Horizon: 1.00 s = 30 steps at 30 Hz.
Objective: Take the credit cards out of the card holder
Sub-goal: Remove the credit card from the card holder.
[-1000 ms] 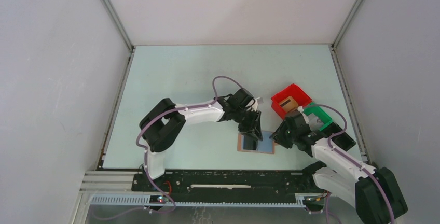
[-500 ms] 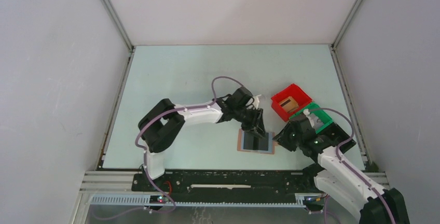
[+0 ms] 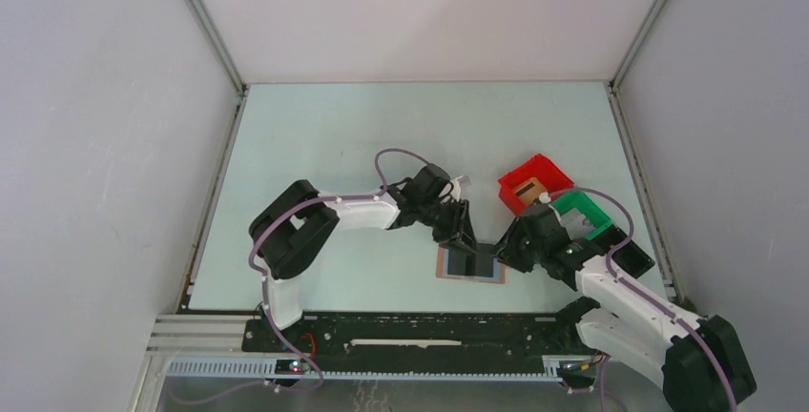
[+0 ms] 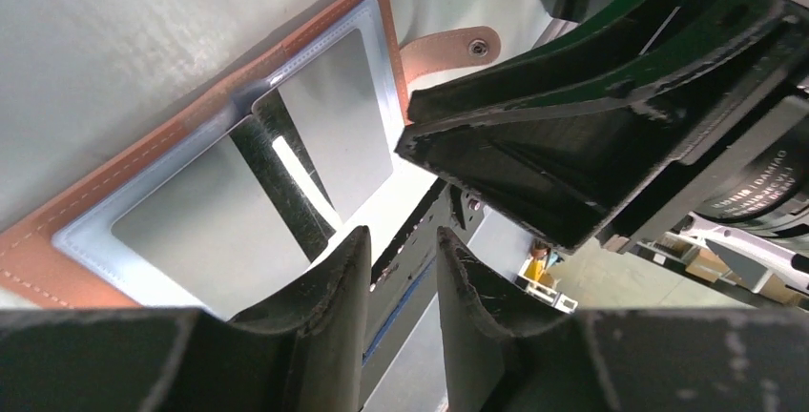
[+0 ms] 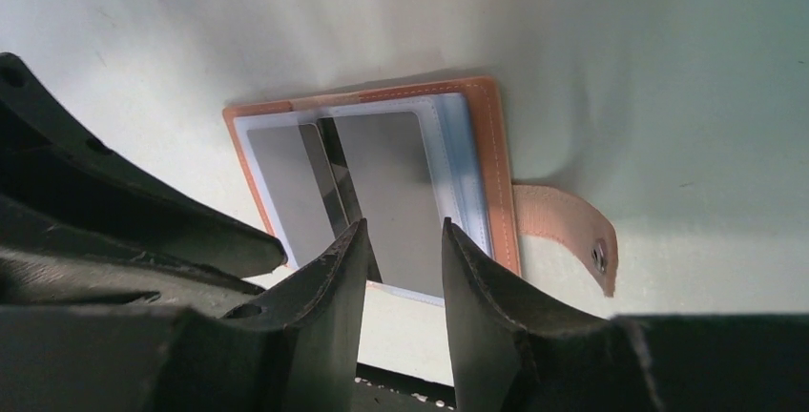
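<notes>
- You are working in a robot test cell of a lab kind: plain white panels (image 3: 95, 145) close in the pale table (image 3: 382, 126) along its left, far and right edges.
- Bare aluminium profiles (image 3: 205, 21) run up the far corners where those panels meet.
- The left arm (image 3: 343, 210) and right arm (image 3: 630, 302) stand on a black rail (image 3: 410, 331) at the table's near edge, with purple cable (image 3: 399, 151) looping off them.
- A red bin (image 3: 534, 175) and a green bin (image 3: 584, 210) sit near the right edge.
</notes>
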Motion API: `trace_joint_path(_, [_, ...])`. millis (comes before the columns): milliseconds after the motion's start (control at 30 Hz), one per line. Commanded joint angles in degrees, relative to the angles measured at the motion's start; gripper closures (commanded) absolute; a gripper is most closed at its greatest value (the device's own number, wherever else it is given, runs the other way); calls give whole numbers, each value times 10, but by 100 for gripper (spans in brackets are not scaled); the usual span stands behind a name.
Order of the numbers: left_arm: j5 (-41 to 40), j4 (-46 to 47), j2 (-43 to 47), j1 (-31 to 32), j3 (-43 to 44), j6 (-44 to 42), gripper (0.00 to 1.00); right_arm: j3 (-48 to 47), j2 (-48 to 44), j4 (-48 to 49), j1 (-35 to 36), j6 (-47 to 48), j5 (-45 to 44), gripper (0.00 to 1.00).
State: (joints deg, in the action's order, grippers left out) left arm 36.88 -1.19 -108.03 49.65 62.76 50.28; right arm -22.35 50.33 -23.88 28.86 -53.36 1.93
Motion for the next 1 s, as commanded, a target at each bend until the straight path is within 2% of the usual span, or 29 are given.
trace_joint_path(0, [24,35,-21,1,4,12,63,-17,33,46,6,10,11,57])
trace_joint_path(300, [24,58,-61,1,-5,25,64,-9,67,52,6,10,1,58])
trace_joint_path(567, [-19,-18,-65,-2,1,-3,64,-6,36,49,6,10,0,58])
trace_joint_path(967, [-28,-30,-70,-3,4,-6,64,14,70,57,8,7,-9,58])
